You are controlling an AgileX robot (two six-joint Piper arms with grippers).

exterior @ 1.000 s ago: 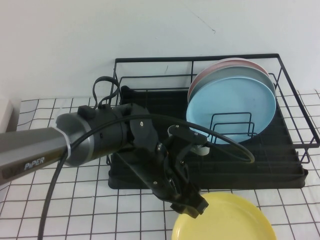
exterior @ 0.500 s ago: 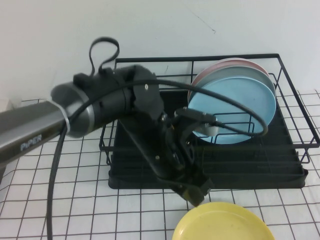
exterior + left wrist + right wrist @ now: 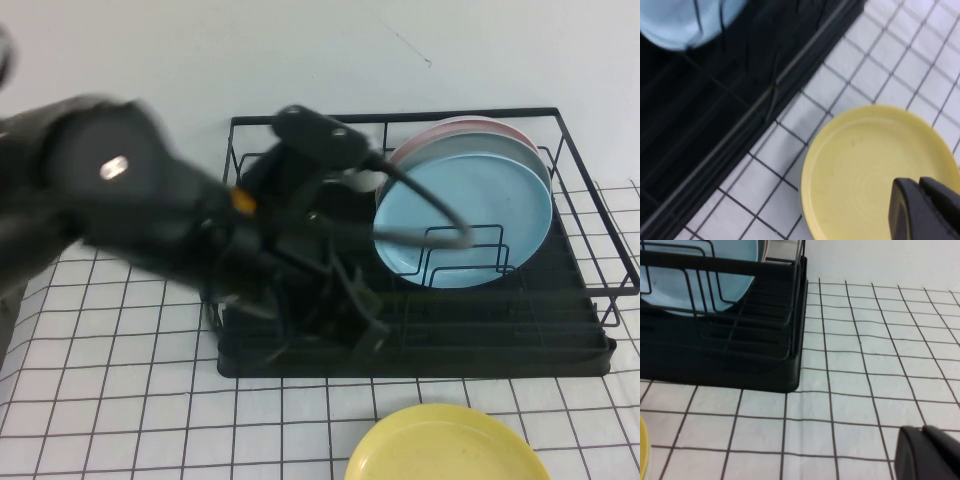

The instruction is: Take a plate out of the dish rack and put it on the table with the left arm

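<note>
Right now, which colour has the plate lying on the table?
Plain bright yellow. The plate shows best in the left wrist view, flat on the grid-printed table.

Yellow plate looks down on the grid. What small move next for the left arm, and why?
Probably just keep retracting the left gripper up and away: it is shut and empty, and the yellow plate lies flat on the table in front of the dish rack. The right gripper sits low over the table, parked.
</note>
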